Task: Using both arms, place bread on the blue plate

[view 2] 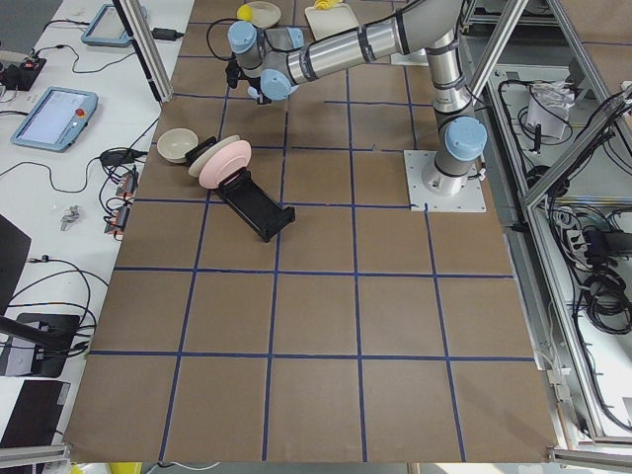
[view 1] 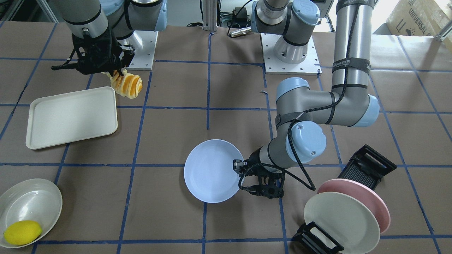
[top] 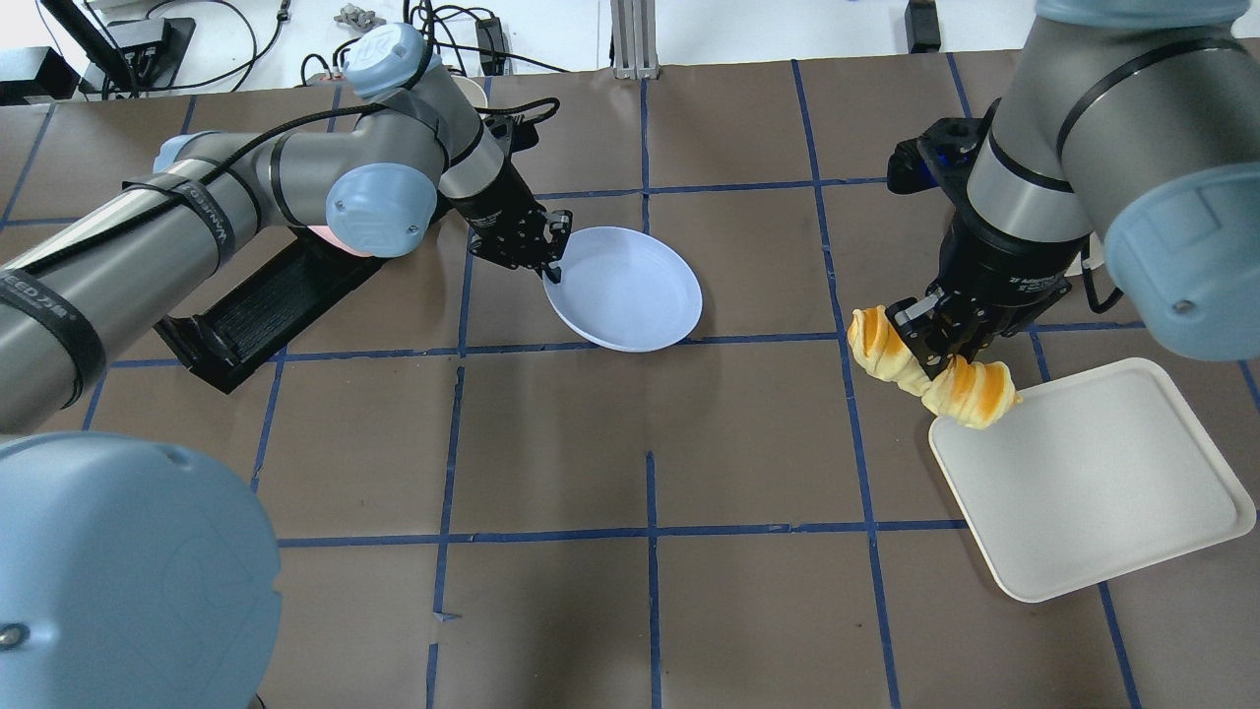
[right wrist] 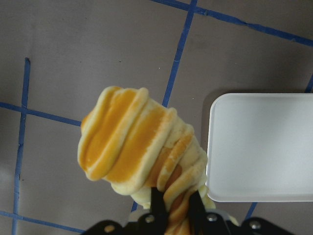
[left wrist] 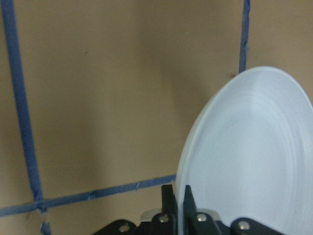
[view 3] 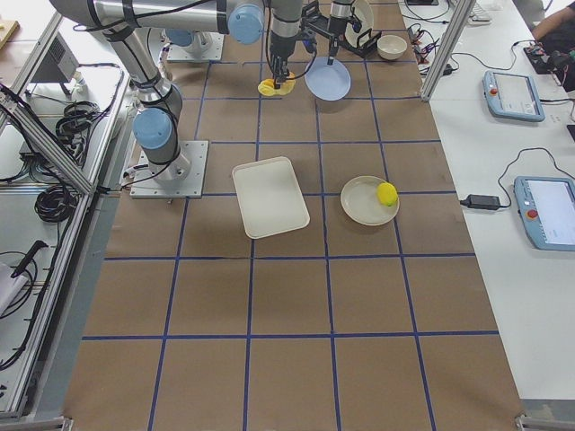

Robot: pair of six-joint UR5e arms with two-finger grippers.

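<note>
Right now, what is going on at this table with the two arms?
The right arm holds the bread between its partly open jaws, lifted above the table near a corner of the white tray. The left arm has its jaws shut on the rim of the blue plate. Bread and plate are well apart, so the bread is not yet on the plate.
</note>
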